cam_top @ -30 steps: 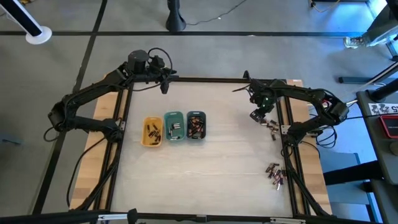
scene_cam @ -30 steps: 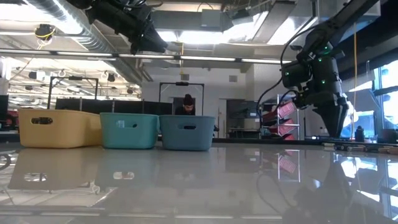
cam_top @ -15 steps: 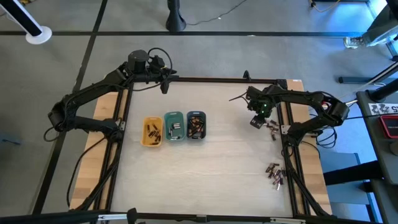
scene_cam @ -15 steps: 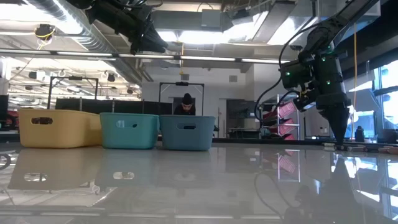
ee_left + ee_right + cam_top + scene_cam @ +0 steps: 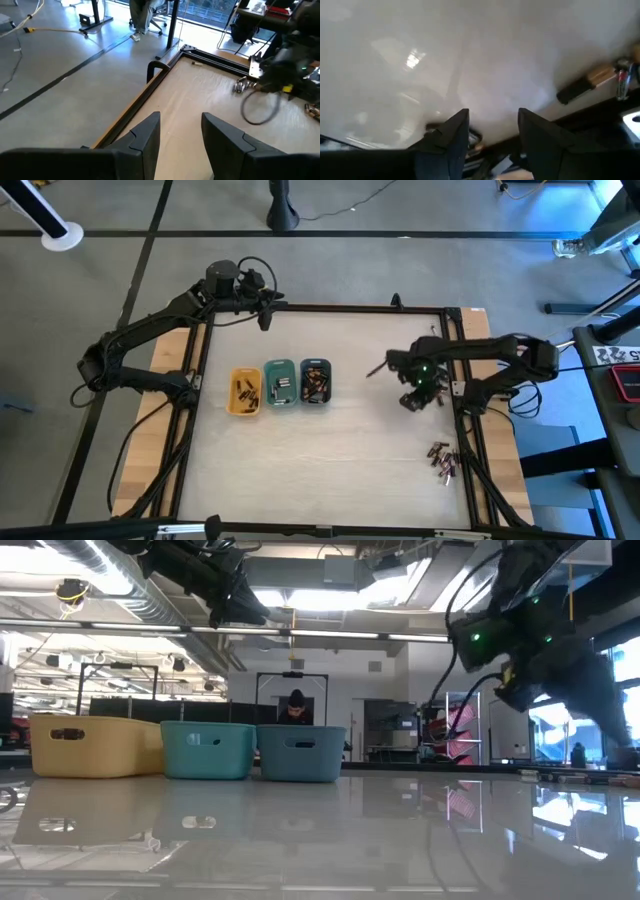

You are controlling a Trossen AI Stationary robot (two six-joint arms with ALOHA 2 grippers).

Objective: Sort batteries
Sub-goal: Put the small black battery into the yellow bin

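Although three trays sit mid-desk in the high view, yellow [image 5: 244, 392], green [image 5: 280, 382] and grey-blue [image 5: 316, 382], each already holding some batteries, a loose cluster of batteries [image 5: 441, 459] lies near the desk's [image 5: 330, 460] right edge, well apart from them. The right gripper [image 5: 412, 400] hovers over the desk between the trays and that cluster; the left gripper [image 5: 264, 320] waits at the far left corner.

From the low view the three trays stand in a row; the right arm hangs at the right, its fingers blurred, and a person shows far behind.

Seen from the left wrist, its fingers [image 5: 148, 134] stand apart with nothing between them. The right wrist view shows its fingers [image 5: 454, 131] likewise spread and empty near the desk's edge, with batteries in view.

Batteries look small, stiff, smooth and likely to roll; pinching one across its middle seems safest. Individual types are too small to tell apart, and any batteries beneath the right gripper are hidden.
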